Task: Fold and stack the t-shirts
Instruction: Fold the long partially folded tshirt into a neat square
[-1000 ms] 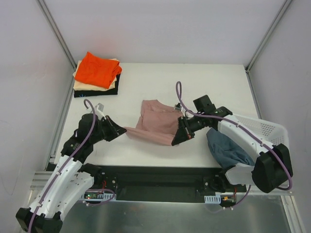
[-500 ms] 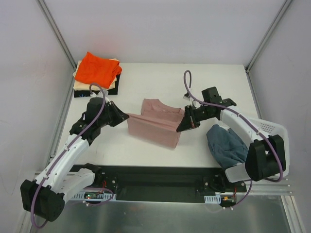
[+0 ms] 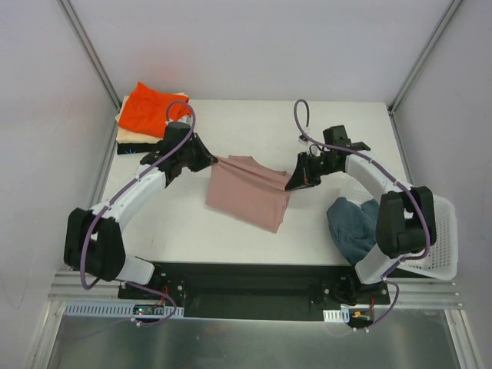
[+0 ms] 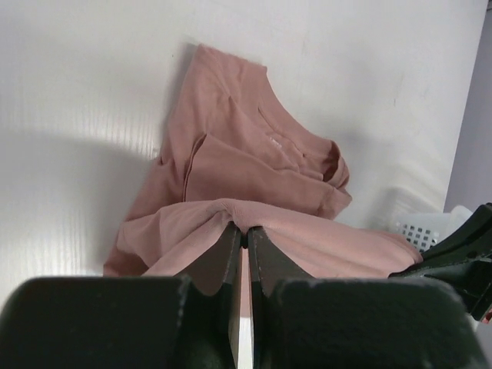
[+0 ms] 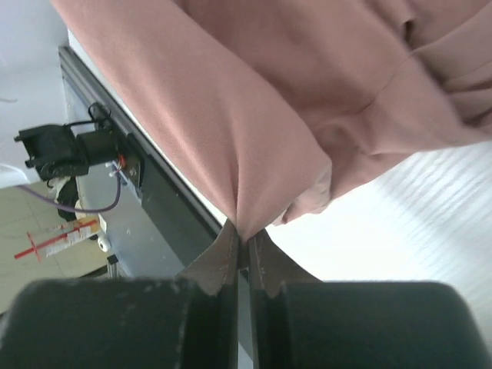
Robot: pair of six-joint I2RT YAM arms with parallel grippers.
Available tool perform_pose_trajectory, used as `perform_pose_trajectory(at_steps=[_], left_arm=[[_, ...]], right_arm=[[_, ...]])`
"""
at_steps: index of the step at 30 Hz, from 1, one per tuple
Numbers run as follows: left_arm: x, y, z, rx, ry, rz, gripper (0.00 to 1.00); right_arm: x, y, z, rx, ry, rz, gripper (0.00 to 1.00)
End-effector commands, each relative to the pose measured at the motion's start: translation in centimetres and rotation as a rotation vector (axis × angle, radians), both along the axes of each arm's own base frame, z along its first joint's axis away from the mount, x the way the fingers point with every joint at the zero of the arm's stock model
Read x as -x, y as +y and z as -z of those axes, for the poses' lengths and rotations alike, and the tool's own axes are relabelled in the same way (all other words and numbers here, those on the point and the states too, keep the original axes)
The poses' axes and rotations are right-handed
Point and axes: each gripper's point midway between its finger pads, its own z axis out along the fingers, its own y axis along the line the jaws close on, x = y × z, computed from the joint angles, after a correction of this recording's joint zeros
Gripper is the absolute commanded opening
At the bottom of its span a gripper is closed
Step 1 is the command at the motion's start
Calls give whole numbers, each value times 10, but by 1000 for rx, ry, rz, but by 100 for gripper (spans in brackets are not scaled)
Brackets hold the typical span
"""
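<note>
White tabletop (image 3: 231,123) fills the middle of the view, with pale grey walls (image 3: 254,38) around it and 2 slanted metal posts (image 3: 86,50) at the back corners.

Far left, at the back, sits a pile of folded t-shirts (image 3: 129,140) with an orange t-shirt (image 3: 152,108) on top. The left arm reaches out just beside that pile. The left tool (image 3: 209,160) is clenched on a small bit of the dusty pink t-shirt (image 3: 246,200).

The pink t-shirt is in the middle of the tabletop. Its front edge is lifted and pulled tight between the 2 tools, with cloth hanging from it, and only the back part lies on the table.

The right tool (image 3: 293,183) is clenched on the other end of that edge, and its wrist view shows only a thin pinch of cloth in the jaws.

Next comes a slate blue t-shirt (image 3: 355,229), bunched up near the front edge. Right beside it is a white mesh basket (image 3: 440,231).

What could go wrong? I think each pinch is very small, so a hard pull could make the cloth slip out of one tool. If 1 arm moves faster than the other, the fold may come out crooked. The left arm could also bump the pile, because it is so near. The right arm might drag the blue t-shirt.
</note>
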Motion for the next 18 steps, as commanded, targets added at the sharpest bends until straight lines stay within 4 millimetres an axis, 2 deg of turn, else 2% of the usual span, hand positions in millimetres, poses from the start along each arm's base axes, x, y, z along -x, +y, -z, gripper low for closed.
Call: perform_pose_trajectory(at_steps=[1, 10, 14, 15, 16, 18], left_arm=[[-53, -2, -16, -37, -93, -24, 0], [-101, -35, 24, -18, -9, 76, 0], [-114, -53, 41, 22, 28, 142, 0], [-116, -56, 55, 23, 57, 151, 0], [-123, -58, 51, 34, 48, 152, 0], [-128, -65, 61, 48, 67, 170, 0]], right_arm=[[-28, -13, 7, 57, -16, 58, 1], [-49, -29, 27, 79, 32, 123, 1], [-47, -31, 26, 60, 41, 133, 1], [-47, -30, 26, 56, 34, 131, 1], [-47, -31, 26, 56, 37, 133, 1], [-49, -34, 31, 67, 49, 145, 1]])
